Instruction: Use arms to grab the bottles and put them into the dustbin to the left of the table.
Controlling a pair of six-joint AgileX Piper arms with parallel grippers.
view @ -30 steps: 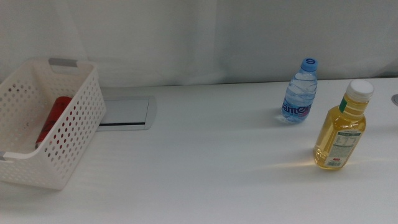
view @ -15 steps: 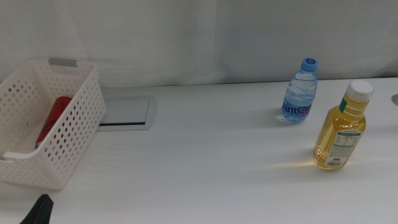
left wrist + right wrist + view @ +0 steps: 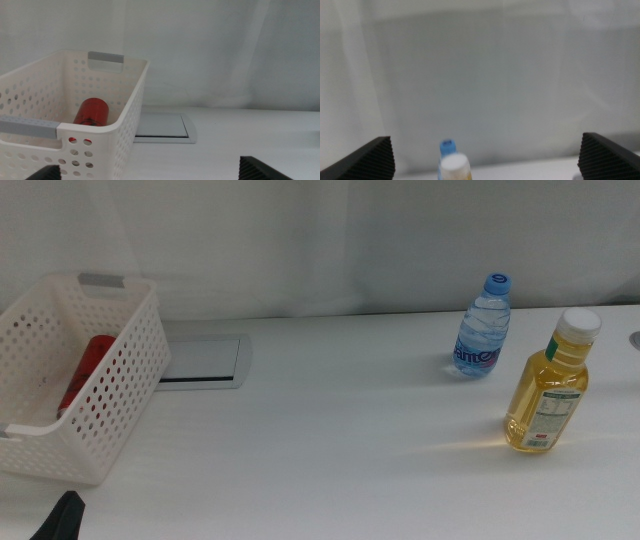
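A red can (image 3: 85, 370) lies inside the white perforated dustbin (image 3: 135, 370) at the table's left; the left wrist view shows the can (image 3: 91, 111) through the dustbin's (image 3: 127, 120) open top. A clear water bottle (image 3: 483, 328) with a blue cap stands upright at the right back. A taller yellow-liquid bottle (image 3: 550, 385) with a white cap stands in front of it. My left gripper (image 3: 152, 172) is open and empty, its tip (image 3: 62, 518) showing at the bottom left edge. My right gripper (image 3: 485, 160) is open, with both bottles' caps (image 3: 451, 156) far ahead.
A grey rectangular hatch (image 3: 203, 361) is set into the white tabletop just right of the dustbin. A white curtain closes off the back. A small grey object (image 3: 634, 339) peeks in at the right edge.
The left gripper's dark tip has come into the middle view at the bottom left edge. The bottles, can and dustbin have not moved.
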